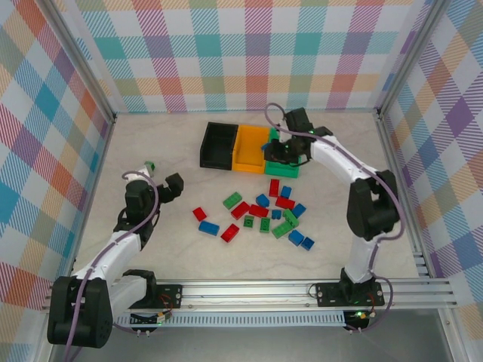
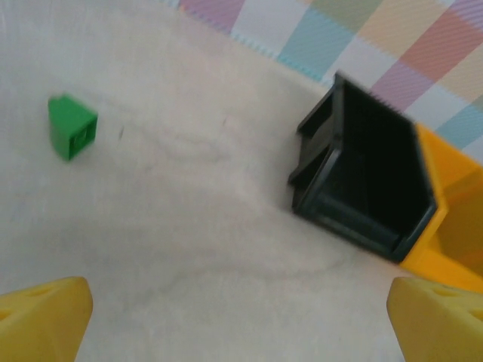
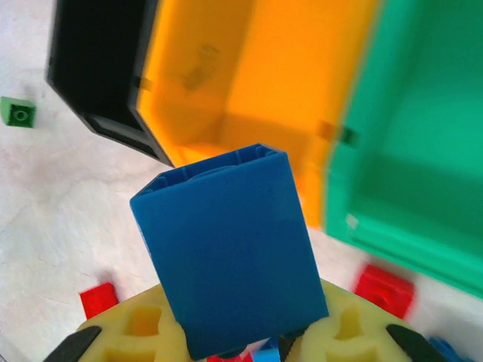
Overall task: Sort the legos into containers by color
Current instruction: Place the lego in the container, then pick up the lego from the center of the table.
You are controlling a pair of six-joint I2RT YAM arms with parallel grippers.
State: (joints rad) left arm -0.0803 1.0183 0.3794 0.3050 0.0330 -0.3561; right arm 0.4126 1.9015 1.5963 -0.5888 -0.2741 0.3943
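Your right gripper (image 3: 241, 335) is clamped on a blue lego (image 3: 230, 249) right at the orange bin (image 3: 226, 68). Your left gripper (image 2: 241, 317) gapes wide above the worktop (image 2: 189, 226) near the black bin (image 2: 362, 188), loose legos (image 1: 264, 215) scattered mid-worktop.

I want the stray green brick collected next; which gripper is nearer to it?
Left. The left gripper, jaws open, has the stray green brick just ahead of it, to the left. The right gripper is far off to the brick's right at the orange bin, shut on a blue brick.
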